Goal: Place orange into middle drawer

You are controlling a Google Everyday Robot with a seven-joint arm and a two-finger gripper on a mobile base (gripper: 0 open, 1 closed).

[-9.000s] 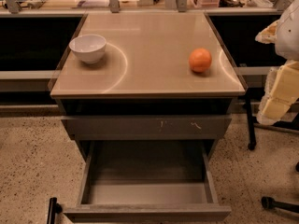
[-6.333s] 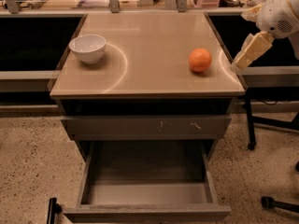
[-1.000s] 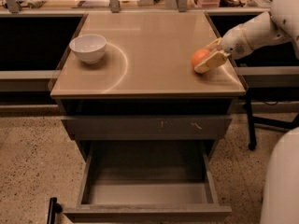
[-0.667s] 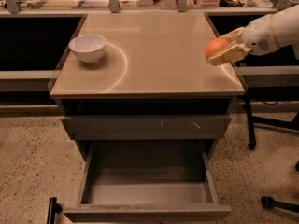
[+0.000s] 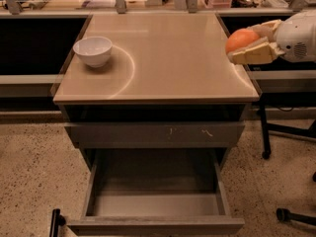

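Observation:
The orange [image 5: 240, 37] is a small round fruit held between the cream fingers [image 5: 253, 55] of my gripper [image 5: 243, 43]. The gripper is shut on it and holds it in the air just above the right edge of the cabinet top [image 5: 163, 58]. The white arm reaches in from the right. The middle drawer [image 5: 153, 205] is pulled open at the bottom of the view. Its flat grey floor is bare and its plain front panel [image 5: 155, 226] faces me. It lies well below and to the left of the orange.
A white bowl [image 5: 93, 50] stands at the left of the cabinet top. A shut grey drawer front with white scratch marks [image 5: 155, 135] sits above the open drawer. Black chair legs and casters [image 5: 284, 214] stand on the speckled floor at the right.
The gripper came in from the right, shut on the orange on the cabinet top, and has lifted it up and to the right, over the top's right edge.

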